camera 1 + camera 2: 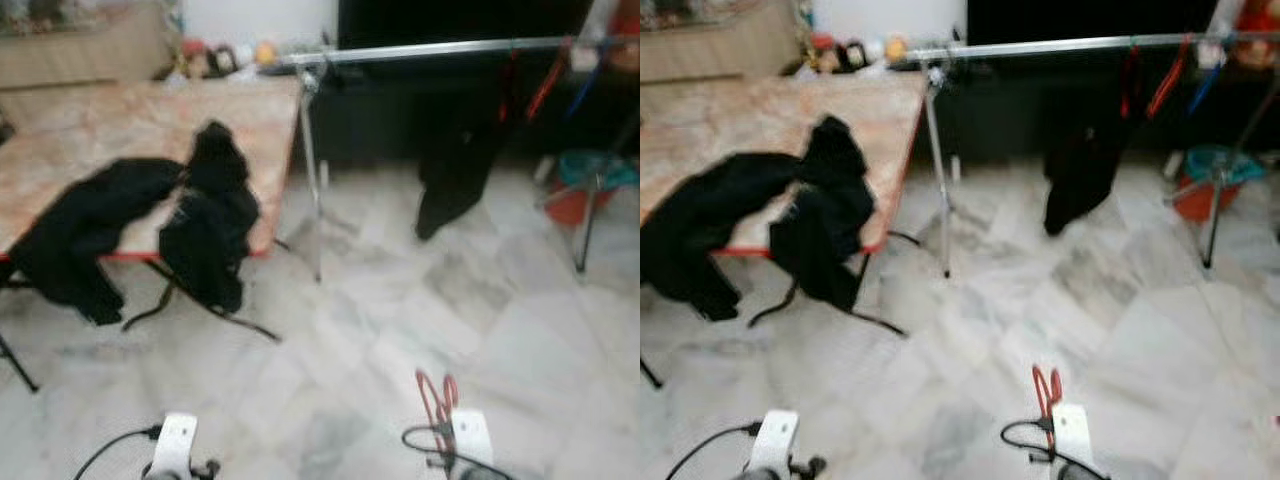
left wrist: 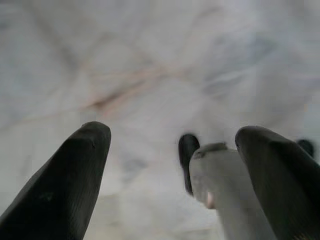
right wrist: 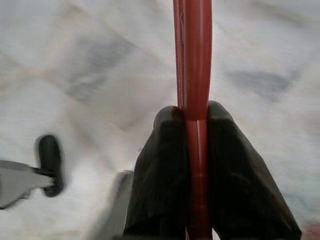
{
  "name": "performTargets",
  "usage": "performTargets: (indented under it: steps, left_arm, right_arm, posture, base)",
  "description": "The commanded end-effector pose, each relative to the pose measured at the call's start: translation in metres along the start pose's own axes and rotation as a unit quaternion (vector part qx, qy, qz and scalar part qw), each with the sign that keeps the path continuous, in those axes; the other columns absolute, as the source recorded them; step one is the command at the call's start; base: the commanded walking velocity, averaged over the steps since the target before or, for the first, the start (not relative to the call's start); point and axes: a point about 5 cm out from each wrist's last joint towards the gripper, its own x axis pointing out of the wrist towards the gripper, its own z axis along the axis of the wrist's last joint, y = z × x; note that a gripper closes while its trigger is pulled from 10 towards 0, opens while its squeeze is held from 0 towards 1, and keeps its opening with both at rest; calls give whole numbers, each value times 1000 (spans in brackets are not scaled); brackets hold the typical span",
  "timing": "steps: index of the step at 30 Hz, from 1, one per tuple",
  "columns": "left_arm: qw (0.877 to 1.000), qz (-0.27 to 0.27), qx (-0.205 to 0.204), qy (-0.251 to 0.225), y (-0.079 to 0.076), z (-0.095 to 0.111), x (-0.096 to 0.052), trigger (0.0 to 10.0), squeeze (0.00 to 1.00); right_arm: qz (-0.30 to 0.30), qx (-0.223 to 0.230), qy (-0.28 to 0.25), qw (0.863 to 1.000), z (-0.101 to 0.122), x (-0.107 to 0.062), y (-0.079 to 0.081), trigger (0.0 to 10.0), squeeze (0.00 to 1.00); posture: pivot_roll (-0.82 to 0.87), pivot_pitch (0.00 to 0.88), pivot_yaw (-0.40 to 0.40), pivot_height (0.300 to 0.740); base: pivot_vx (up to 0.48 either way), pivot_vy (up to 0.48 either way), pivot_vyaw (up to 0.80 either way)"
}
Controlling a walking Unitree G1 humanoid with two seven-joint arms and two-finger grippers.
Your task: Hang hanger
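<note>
Nearest the camera, low in the head views, the right gripper (image 3: 192,150) has its two black fingers (image 3: 160,165) clenched on a red hanger (image 1: 438,395), the plastic pinched between the pads. In the right wrist view the gripped red bar runs straight out along the line of the fingers and beyond their tips; in the left eye view the hanger stands up from the right wrist, its long axis pointing forward and away from the robot, over the floor. The left gripper (image 2: 175,150) hangs low on the robot's left with its fingers spread apart and nothing between them, pale marble behind. The marble floor (image 1: 400,300) of grey-veined tiles stretches ahead. Farther off on the left stands a folding worktop (image 1: 100,130) with a marbled orange top and a red edge; two black garments (image 1: 150,220) lie heaped on it, draping over its near edge. Beyond, a silver clothes rail (image 1: 440,48) runs across the upper part of the scene on a thin metal leg that meets the floor just beside the worktop's right corner. A black garment (image 1: 455,165) hangs from the rail on a red hanger, with other red and blue hangers beside it, blurred.
</note>
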Motion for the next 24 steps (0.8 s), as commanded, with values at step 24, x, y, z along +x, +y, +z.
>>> performTargets:
  steps: [24]
  left_arm:
    - [942,-122,199,-241,32,123,-22,10000,0]
  right_arm:
    - [67,-355,-107,926,113,-10,-31,10000,0]
  posture:
    - [132,0,22,740]
  base:
    - [0,0,0]
